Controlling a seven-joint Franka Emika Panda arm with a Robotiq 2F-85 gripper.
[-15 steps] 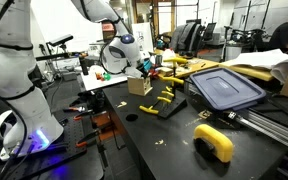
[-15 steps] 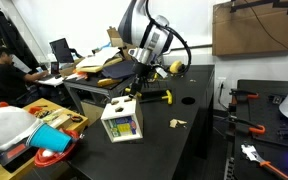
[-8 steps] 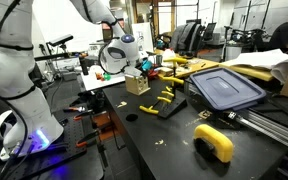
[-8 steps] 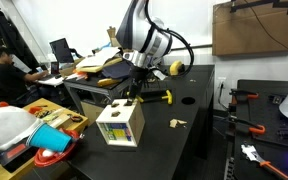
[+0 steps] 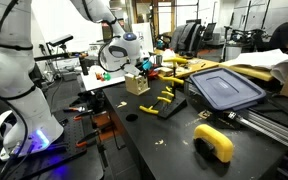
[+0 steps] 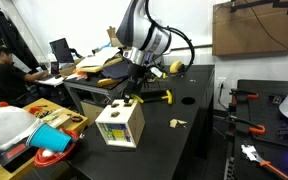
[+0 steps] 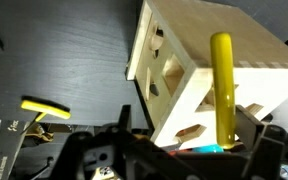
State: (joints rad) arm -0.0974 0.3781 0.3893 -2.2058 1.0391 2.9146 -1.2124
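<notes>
A pale wooden shape-sorter box [image 5: 138,84] [image 6: 120,124] [image 7: 189,60] stands near the corner of the black table [image 6: 199,140]. My gripper [image 5: 141,66] [image 6: 133,90] [image 7: 196,135] hangs just above the box, its jaws spread wide on either side of the top. A yellow T-handle tool [image 7: 222,90] stands upright at the box top between the jaws, closer to the right finger [image 7: 269,135]. Neither finger presses on it. Coloured pieces show inside the box under the tool.
Yellow T-handle tools [image 5: 162,103] [image 6: 167,97] [image 7: 44,108] sit in a black stand on the table beyond the box, with a small wooden piece [image 6: 178,124] nearby. A dark bin lid [image 5: 224,88] and a yellow curved object [image 5: 215,142] sit further along. A cart with a red bowl [image 6: 52,152] stands beside the table.
The jaws have spread from partly closed to wide open, letting go of the yellow tool. The box shifted and turned a little on the table.
</notes>
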